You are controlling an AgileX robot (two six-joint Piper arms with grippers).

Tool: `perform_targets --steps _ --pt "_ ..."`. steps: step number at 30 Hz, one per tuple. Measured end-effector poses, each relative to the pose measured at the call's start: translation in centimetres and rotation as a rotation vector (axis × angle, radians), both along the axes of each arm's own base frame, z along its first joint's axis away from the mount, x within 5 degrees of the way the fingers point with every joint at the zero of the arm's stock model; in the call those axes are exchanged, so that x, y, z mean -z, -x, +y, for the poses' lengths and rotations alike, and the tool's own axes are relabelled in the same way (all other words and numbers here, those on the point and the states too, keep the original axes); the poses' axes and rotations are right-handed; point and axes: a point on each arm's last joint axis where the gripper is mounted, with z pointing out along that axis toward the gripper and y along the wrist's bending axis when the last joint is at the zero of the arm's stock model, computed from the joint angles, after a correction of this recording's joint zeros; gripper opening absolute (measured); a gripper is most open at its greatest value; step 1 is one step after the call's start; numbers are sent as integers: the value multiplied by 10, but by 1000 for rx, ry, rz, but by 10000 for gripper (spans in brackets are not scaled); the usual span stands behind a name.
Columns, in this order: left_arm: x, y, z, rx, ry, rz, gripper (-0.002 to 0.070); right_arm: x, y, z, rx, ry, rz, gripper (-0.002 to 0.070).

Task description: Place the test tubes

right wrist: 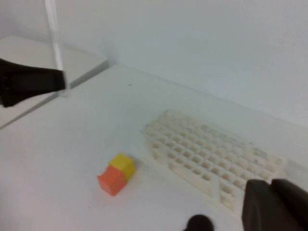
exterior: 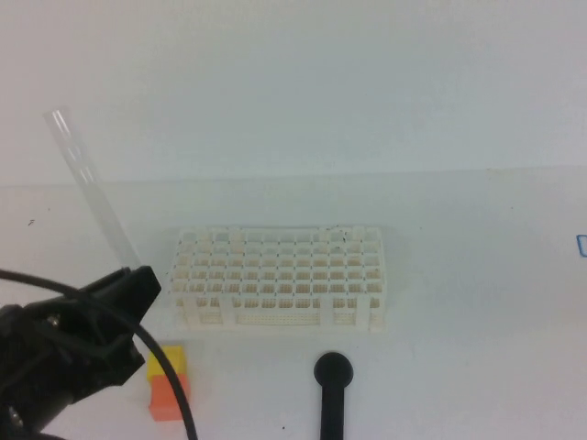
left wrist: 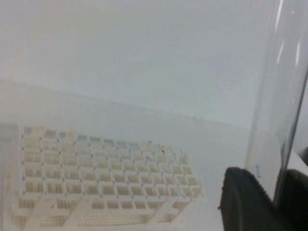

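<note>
Tube point(exterior: 92, 183) is being clamped low by left gripper point(exterior: 138, 275) beside rack point(exterior: 280, 280), tilted, likely pre-insertion; right gripper point(right wrist: 272, 207), closed and empty, is being held clear by rack's front.

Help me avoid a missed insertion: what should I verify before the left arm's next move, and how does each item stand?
Grip: ok, left gripper is shut on the test tube.
Test tube upright: not ok, it leans in the high view.
Test tube over rack: not ok, it is off to the rack's left.
Rack holes free: ok, none holds a tube.
Right gripper out of the way: cannot tell, it shows only in its wrist view, beside a rack end.
</note>
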Motion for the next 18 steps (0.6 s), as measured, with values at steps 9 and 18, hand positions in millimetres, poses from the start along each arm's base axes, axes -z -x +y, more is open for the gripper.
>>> perform_targets --steps 9,18 --pt "4 1 2 -8 43 -74 -1 6 -28 32 -294 -44 -10 39" --pt "10 -3 -6 36 -33 -92 -1 13 -52 115 -529 44 -38 39"
